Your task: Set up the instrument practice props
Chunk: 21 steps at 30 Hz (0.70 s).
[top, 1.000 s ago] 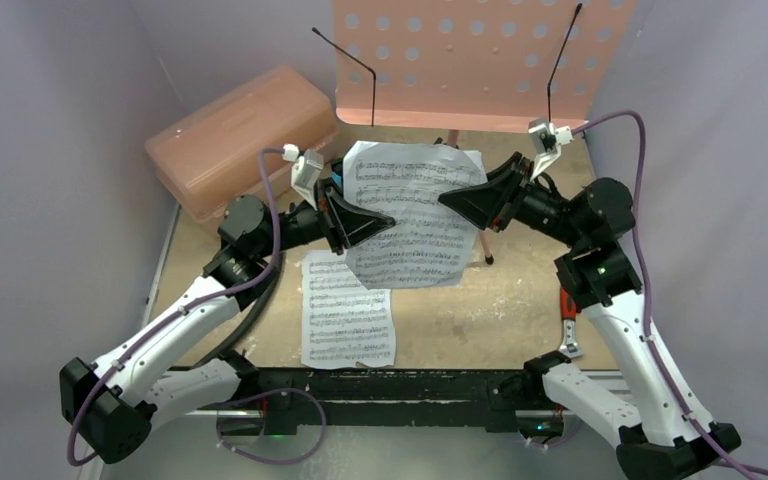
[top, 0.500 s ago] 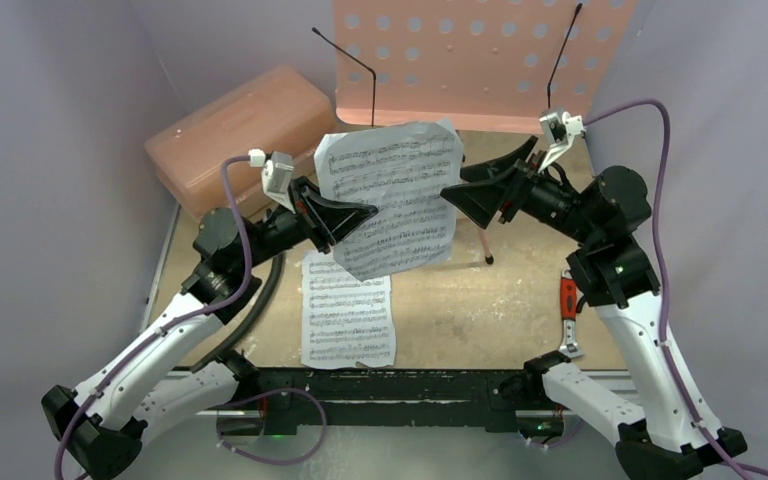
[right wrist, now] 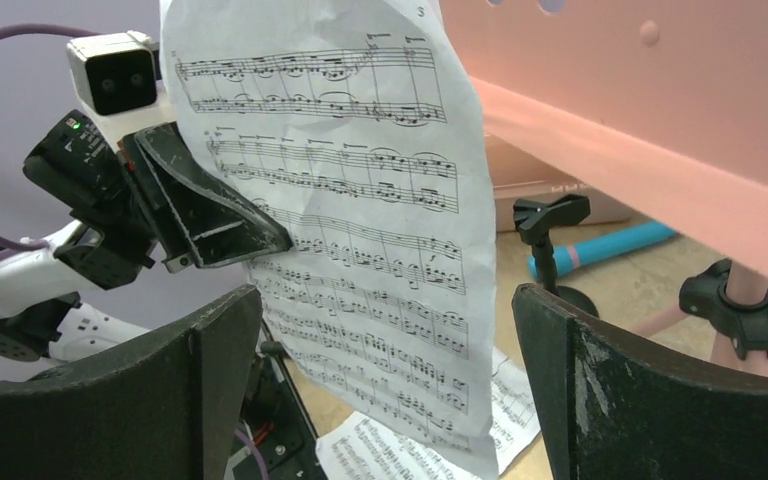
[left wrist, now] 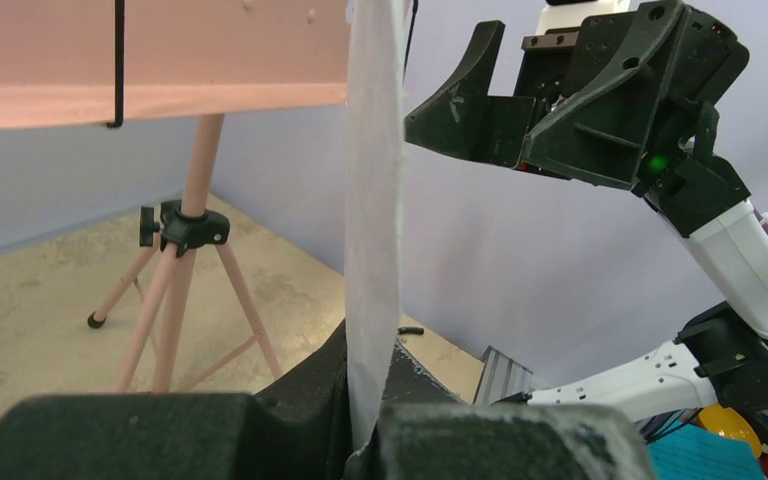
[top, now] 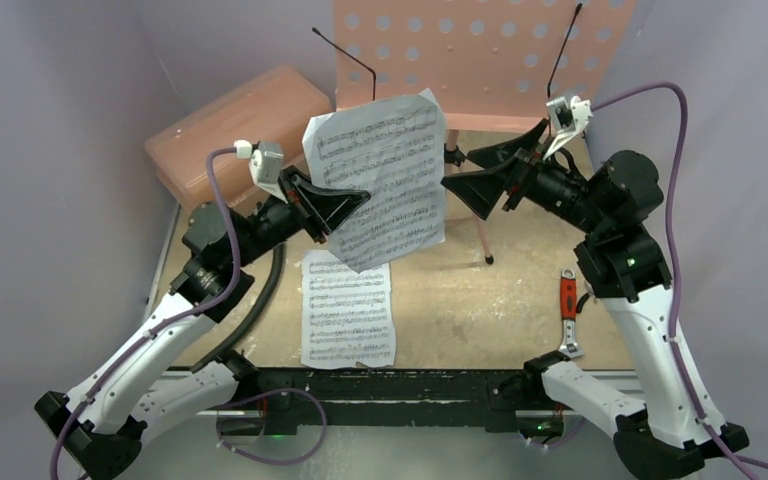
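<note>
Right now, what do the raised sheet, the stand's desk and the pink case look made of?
Raised sheet: thin matte paper, printed music, creased and curling.
Stand's desk: pink painted metal or rigid plastic, unclear which; flat, punched with round holes.
Pink case: seemingly translucent plastic, soft sheen, rounded moulded edges.

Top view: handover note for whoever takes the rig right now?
Left gripper: shut on the raised page, holding it upright in front of the stand.
Right gripper: open, jaws just clear of that page's right edge, not gripping it.
Second page: flat on the table, near edge.
Mic: lying on the table beside the mic stand, apparently not clipped in.
Done: stand upright at the back.
Left: both pages onto the stand's ledge, then the mic into the mic stand.
</note>
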Each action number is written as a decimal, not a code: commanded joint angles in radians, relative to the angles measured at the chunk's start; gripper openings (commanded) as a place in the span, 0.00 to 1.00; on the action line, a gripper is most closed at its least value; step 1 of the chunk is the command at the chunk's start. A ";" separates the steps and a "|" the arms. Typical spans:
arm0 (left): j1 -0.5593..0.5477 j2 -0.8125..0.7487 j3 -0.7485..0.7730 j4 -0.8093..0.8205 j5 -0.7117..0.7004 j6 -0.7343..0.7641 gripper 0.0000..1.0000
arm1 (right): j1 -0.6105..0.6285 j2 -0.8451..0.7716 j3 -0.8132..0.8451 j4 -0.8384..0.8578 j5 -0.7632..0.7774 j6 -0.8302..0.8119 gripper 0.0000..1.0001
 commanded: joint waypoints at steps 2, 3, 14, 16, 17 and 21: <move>-0.001 0.014 0.119 -0.044 -0.037 0.072 0.00 | 0.002 0.052 0.130 -0.040 -0.028 -0.041 0.98; -0.001 0.020 0.142 -0.057 -0.039 0.084 0.00 | 0.003 0.061 0.147 -0.046 -0.040 -0.047 0.98; -0.001 0.073 0.290 -0.115 -0.036 0.189 0.00 | 0.003 0.163 0.336 -0.115 -0.116 -0.082 0.98; -0.001 0.087 0.321 -0.128 -0.044 0.198 0.00 | 0.003 0.174 0.373 -0.149 -0.075 -0.089 0.98; -0.001 0.094 0.337 -0.133 -0.047 0.203 0.00 | 0.002 0.184 0.396 -0.178 -0.049 -0.089 0.98; -0.001 0.122 0.397 -0.143 -0.048 0.234 0.00 | 0.003 0.231 0.514 -0.265 0.012 -0.097 0.98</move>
